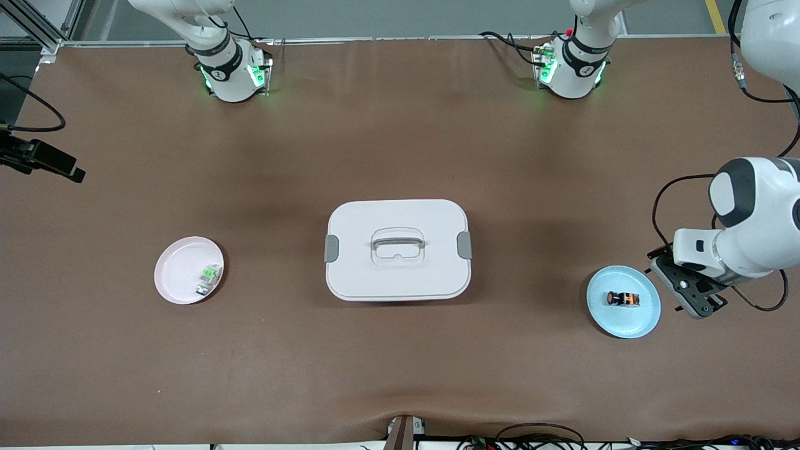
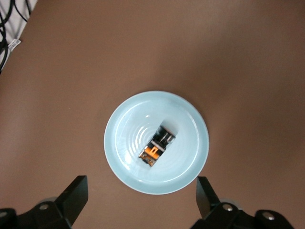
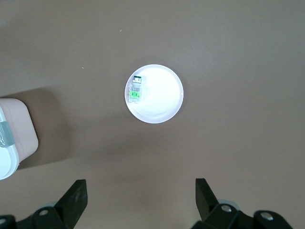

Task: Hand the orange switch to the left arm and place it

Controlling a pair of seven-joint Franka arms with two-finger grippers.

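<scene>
A brown table (image 1: 400, 375) carries the box (image 1: 398, 249) at its middle, a blue plate (image 1: 644, 322) toward the left arm's end and a pink plate (image 1: 178, 269) holding a green-and-clear component (image 1: 209, 279) toward the right arm's end. The orange switch (image 1: 623, 299) lies on its side in the blue plate. The left end effector (image 2: 142, 191) hangs open over that plate's edge; the right end effector (image 3: 140, 191), partly out of the front view, hangs open high over the table near the pink plate. The tiny round switch may roll or squirt out of a grip, and a low carry could clip the box's handle.
</scene>
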